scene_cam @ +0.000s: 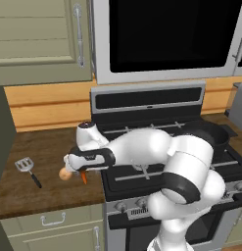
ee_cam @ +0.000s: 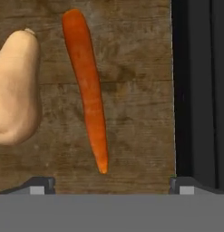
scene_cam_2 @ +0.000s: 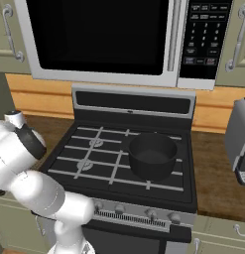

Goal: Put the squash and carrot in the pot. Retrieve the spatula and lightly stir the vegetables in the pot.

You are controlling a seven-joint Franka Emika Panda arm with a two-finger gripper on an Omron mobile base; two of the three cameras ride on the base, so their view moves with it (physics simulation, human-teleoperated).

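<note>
The thin orange carrot lies on the wooden counter, with the tan pear-shaped squash beside it, apart. My gripper hovers above them, open, nothing between its fingertips. From the left base view the gripper hangs low over the counter just left of the stove, covering most of the squash and carrot. The spatula, silver slotted head and black handle, lies further left on the counter. The black pot stands on the stove's right front burner; the arm partly hides the pot in the left base view.
The stove's black edge runs close beside the carrot. A microwave hangs above the stove. A grey appliance stands on the right counter. A dark wall bounds the left counter.
</note>
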